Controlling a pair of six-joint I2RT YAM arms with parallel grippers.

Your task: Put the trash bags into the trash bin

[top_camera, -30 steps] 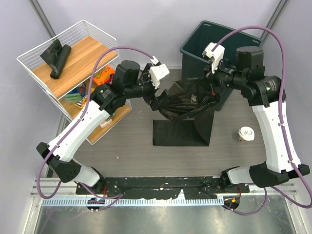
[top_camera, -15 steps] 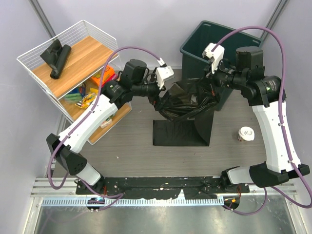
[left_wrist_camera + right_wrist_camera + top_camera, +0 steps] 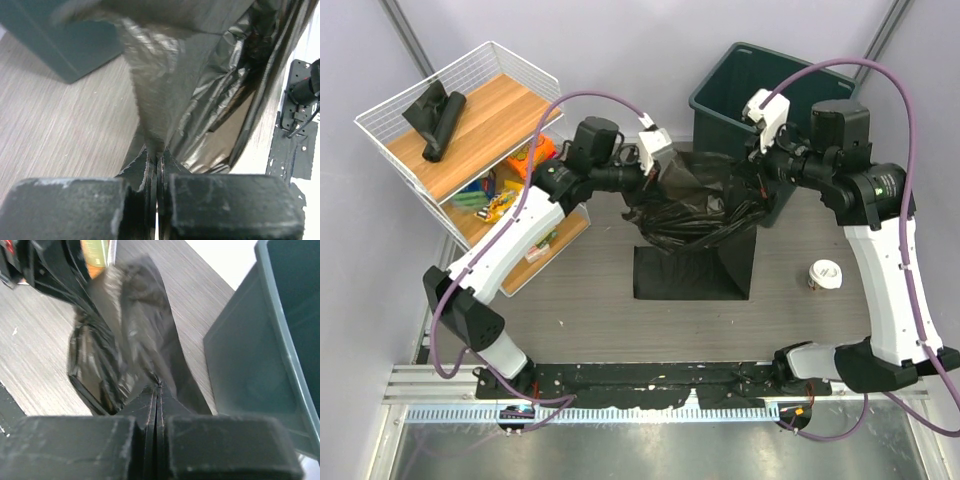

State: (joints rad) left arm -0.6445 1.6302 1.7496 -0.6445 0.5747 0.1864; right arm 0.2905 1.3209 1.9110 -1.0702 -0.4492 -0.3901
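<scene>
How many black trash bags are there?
3: a crinkled sack held up by the bin, a flat folded bag on the table below it, a rolled bag on the top shelf. More may hide beneath.

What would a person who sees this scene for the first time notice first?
The large crinkled black trash bag is held stretched between the left gripper and the right gripper, both shut on its film, just before the dark trash bin. Under it a flat black sheet lies on the table; a white wire rack stands far left.
</scene>
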